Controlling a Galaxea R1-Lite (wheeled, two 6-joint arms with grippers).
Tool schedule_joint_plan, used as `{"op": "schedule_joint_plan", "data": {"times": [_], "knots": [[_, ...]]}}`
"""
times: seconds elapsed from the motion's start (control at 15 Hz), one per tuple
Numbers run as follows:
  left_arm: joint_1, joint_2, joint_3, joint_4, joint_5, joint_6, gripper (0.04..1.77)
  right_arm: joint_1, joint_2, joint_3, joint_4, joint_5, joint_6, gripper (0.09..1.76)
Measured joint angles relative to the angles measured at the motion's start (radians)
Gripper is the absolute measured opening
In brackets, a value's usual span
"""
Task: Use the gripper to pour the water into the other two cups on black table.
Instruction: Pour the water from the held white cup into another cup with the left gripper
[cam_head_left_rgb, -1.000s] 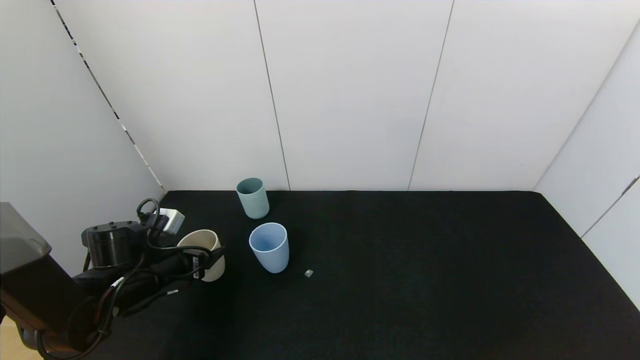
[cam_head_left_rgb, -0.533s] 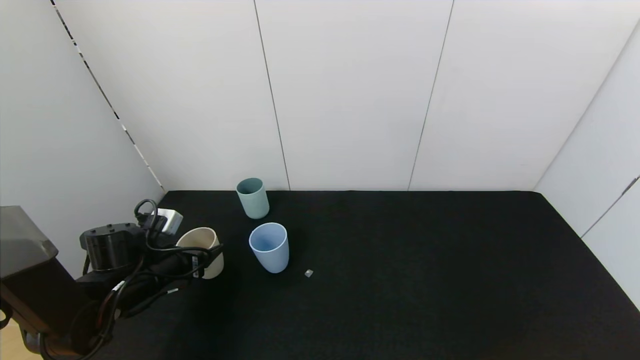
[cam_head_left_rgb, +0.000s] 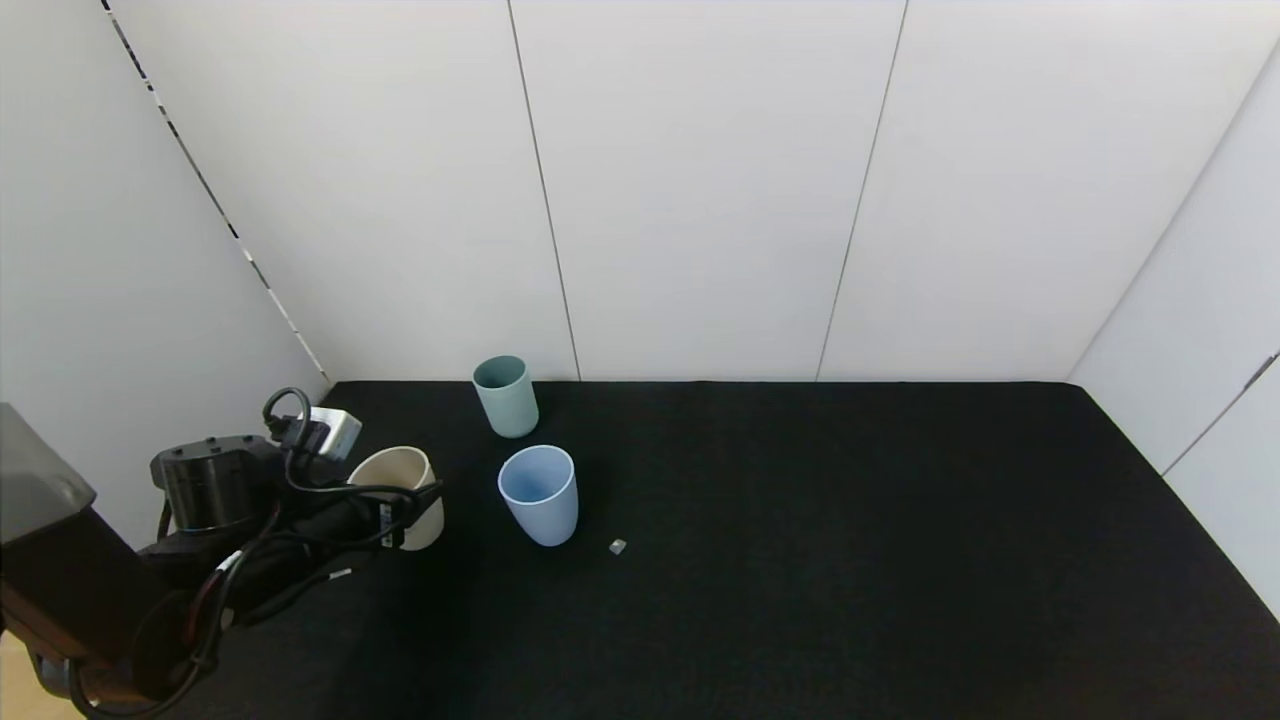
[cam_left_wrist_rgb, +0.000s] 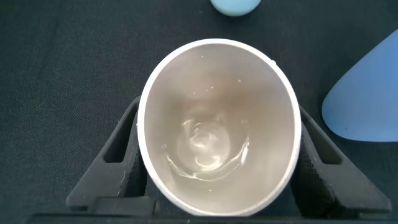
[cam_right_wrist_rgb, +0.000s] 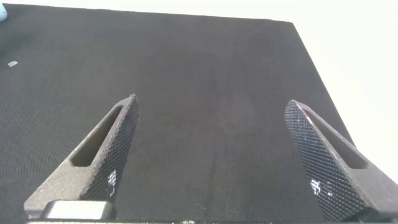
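- Step in hand, as I read it: the carry before the first pour. Left gripper (cam_head_left_rgb: 405, 510) had its jaws clamped on the cream cup (cam_head_left_rgb: 398, 492), one finger on each side of its body, at the left side of the black table (cam_head_left_rgb: 800, 520).
- Left wrist view showed a shallow pool of water (cam_left_wrist_rgb: 205, 146) low in the cream cup — so there was something to pour. Cup looked roughly upright; whether its base was on the table or just off it, I couldn't tell.
- Targets: blue cup (cam_head_left_rgb: 538, 494) stood just to the right of the held cup, apart from it; teal cup (cam_head_left_rgb: 505, 396) sat farther back, near the wall (cam_head_left_rgb: 700, 200), apart from the blue one. Both upright, mouths open.
- Next move, my call: bring the cream rim above the blue cup's mouth, then roll the wrist slowly — the water was low, so it'd need a steep tilt before anything ran.
- Room: open table to the right and front of both cups. Tight spots were the left table edge beside the arm and the back wall behind the teal cup.
- Small pale scrap (cam_head_left_rgb: 617, 546) lay right of the blue cup — clear of the pour path.
- Right gripper (cam_right_wrist_rgb: 214, 155) hung idle over bare table with its jaws wide apart and nothing between them; it didn't show in the head view.
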Motion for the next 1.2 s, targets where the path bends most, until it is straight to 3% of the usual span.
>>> {"op": "schedule_joint_plan", "data": {"times": [0.33,0.87,1.2], "knots": [[0.005,-0.065,-0.137,0.223,0.000,0.067,1.26,-0.001,0.000,0.000,0.000,0.000,0.000,1.71],[0.023,-0.077,-0.509,0.610,0.002,0.164,1.26,0.000,0.000,0.000,0.000,0.000,0.000,1.71],[0.050,-0.019,-0.707,0.759,0.007,0.261,1.26,0.000,0.000,0.000,0.000,0.000,0.000,1.71]]}}
